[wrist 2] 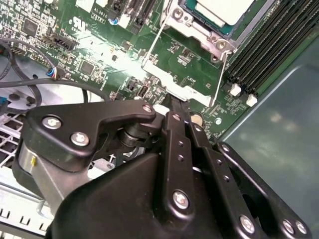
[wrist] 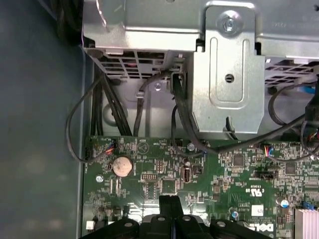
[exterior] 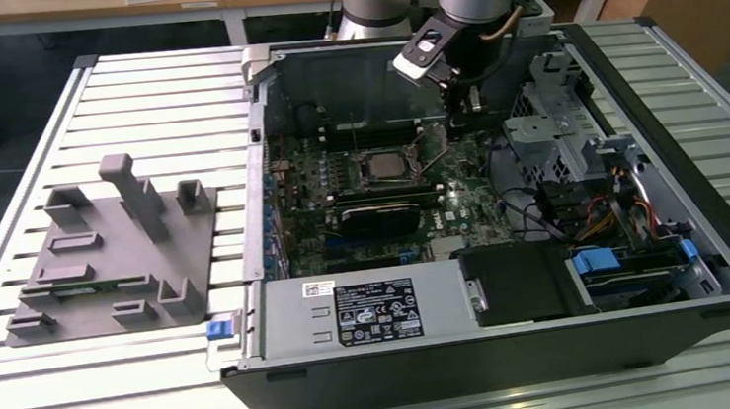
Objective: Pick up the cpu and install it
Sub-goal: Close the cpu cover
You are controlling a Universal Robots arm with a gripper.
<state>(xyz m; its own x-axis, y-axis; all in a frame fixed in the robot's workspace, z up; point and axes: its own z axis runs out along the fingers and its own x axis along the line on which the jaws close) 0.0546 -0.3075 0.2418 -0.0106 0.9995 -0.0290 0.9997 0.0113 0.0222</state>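
The cpu (wrist 2: 222, 9) already sits in its socket (wrist 2: 198, 32) on the motherboard (exterior: 463, 191), its pale metal top facing up. Picking and placing therefore look finished. The end effector (wrist: 170, 200) has its two black fingers pressed together with nothing between them. In the second wrist view the tips hang low over the green board, near the socket's edge and apart from the chip. This reads as the securing stage of the install. I cannot tell whether the thin wire lever (wrist 2: 221, 74) beside the socket is latched.

Any move here calls for small, steady travel, because the closed tips are near fine board components and the lever wire.

Open room is tight. The arm reaches inside the open computer case (exterior: 328, 84), which lies on the slatted bench (exterior: 158, 104). The metal drive cage (wrist: 229, 99) and dark cables (wrist: 102, 109) stand just past the board's edge. The memory slots (wrist 2: 269, 45) run beside the socket, with the case wall beyond them. The freest way is straight up out of the case. The grey fixture (exterior: 112, 256) lies well apart, on the exterior view's left.
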